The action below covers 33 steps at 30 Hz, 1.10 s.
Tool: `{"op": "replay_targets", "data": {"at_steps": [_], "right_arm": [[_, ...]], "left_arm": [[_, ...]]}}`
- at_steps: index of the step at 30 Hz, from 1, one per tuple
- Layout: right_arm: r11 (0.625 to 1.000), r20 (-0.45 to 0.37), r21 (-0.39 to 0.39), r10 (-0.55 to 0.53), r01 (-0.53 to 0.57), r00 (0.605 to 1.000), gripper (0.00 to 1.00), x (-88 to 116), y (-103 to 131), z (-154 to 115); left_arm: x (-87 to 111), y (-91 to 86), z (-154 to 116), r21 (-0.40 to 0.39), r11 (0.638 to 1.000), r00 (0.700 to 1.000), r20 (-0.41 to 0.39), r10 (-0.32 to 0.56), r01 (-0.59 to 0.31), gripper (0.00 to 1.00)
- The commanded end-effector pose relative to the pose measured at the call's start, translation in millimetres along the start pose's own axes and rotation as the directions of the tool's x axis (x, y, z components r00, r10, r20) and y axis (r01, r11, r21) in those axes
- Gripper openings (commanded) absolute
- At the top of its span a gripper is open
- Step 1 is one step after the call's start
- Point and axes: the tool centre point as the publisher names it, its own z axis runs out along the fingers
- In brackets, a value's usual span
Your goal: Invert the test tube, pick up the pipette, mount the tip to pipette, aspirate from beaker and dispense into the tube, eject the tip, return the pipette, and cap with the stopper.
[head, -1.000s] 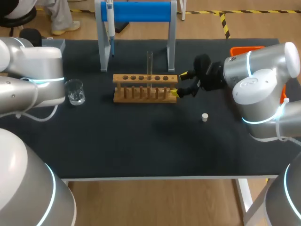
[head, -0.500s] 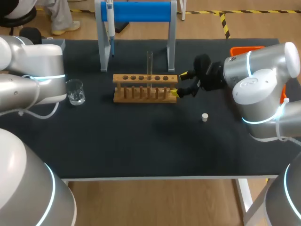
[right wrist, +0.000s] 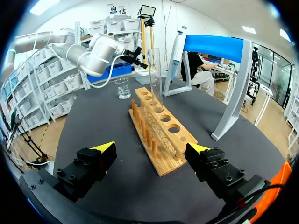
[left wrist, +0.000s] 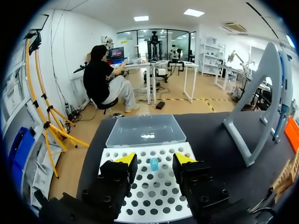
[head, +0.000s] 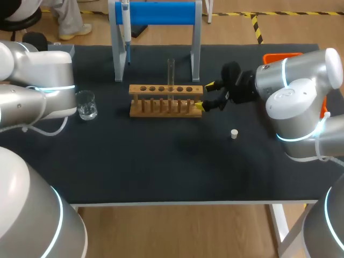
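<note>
Left arm has edged slightly; left gripper point(left wrist: 152, 161), jaws spread, hovers over tip box point(left wrist: 154, 196). Right gripper point(right wrist: 152, 148), jaws spread, flanks rack point(right wrist: 161, 135); test tube point(right wrist: 154, 74) upright, ready for filling, I judge

a laboratory bench, laid out for liquid handling by robot. just ahead of the right gripper point(right wrist: 152, 148), whose fingers stand wide apart, a wooden rack point(right wrist: 159, 135) of pegs and holes holds one glass test tube point(right wrist: 155, 77) upright. beyond the rack stand a small glass beaker point(right wrist: 123, 88) and a pipette point(right wrist: 176, 46) hung on a blue-topped stand point(right wrist: 212, 46). under the left gripper point(left wrist: 154, 158), also spread, lies a white perforated tip tray point(left wrist: 154, 184) with a single blue tip point(left wrist: 153, 164) seen between the fingers. a small white stopper point(head: 234, 133) sits near the right gripper on the black table point(head: 172, 166).
</note>
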Motion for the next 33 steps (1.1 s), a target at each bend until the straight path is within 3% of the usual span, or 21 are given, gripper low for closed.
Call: {"op": "replay_targets", "data": {"at_steps": [1, 33], "right_arm": [[1.0, -0.001, 0.0, 0.0, 0.0, 1.0, 1.0, 0.0, -0.2, -0.8], [1.0, -0.001, 0.0, 0.0, 0.0, 1.0, 1.0, 0.0, -0.2, -0.8]], "left_arm": [[0.1, -0.6, 5.0, -0.003, 1.0, 1.0, 0.005, 0.004, -0.004, 0.47], [-1.2, -1.5, 7.9, -0.011, 1.0, 1.0, 0.01, 0.013, -0.013, 0.44]]}}
